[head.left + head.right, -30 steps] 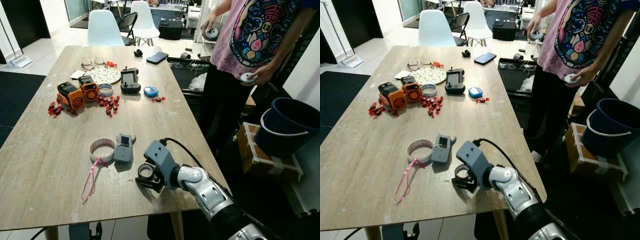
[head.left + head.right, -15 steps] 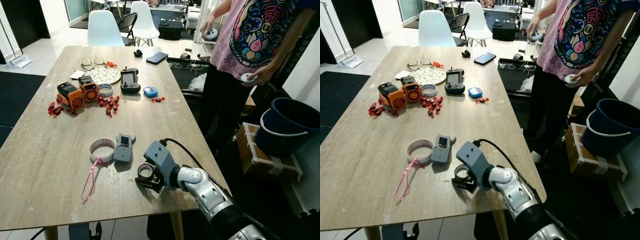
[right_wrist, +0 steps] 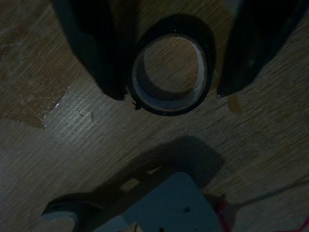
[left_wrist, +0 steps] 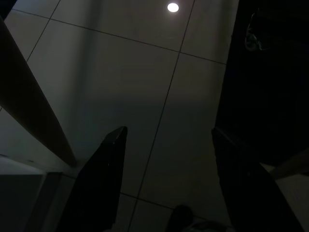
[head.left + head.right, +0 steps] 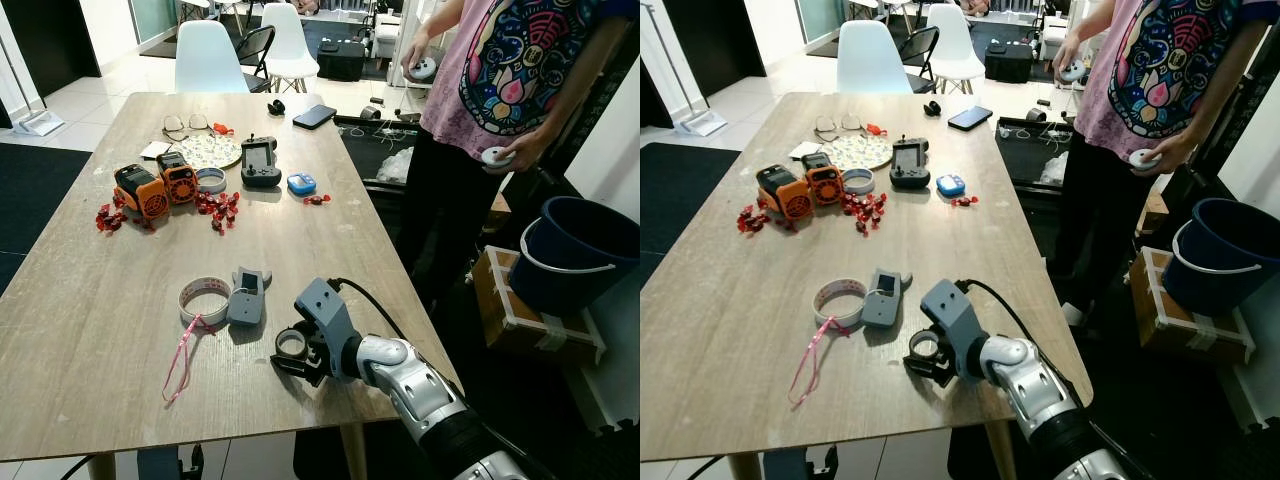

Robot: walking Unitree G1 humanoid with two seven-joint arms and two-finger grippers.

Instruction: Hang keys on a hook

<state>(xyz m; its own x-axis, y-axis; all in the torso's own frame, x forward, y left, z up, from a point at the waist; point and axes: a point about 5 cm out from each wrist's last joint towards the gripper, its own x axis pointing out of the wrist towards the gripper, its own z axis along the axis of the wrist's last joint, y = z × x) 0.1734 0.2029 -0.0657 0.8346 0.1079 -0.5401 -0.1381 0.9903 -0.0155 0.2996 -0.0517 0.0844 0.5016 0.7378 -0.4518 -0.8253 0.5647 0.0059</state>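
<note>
The right hand [image 3: 169, 92] was open around one black tape roll [image 3: 170, 77]; one white tape roll [image 5: 204, 298] lay on the worktop [image 5: 90, 330]; the left hand [image 4: 166, 179] was open too.

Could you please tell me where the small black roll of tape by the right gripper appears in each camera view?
Left eye view: the black tape roll lies flat near the table's near edge, at the right gripper.
Right eye view: same spot, lower centre.
Right wrist view: upper centre, between the two open black fingers.
Left wrist view: floor tiles, no tape.
Shared landmark: the grey device beside the roll.
</note>
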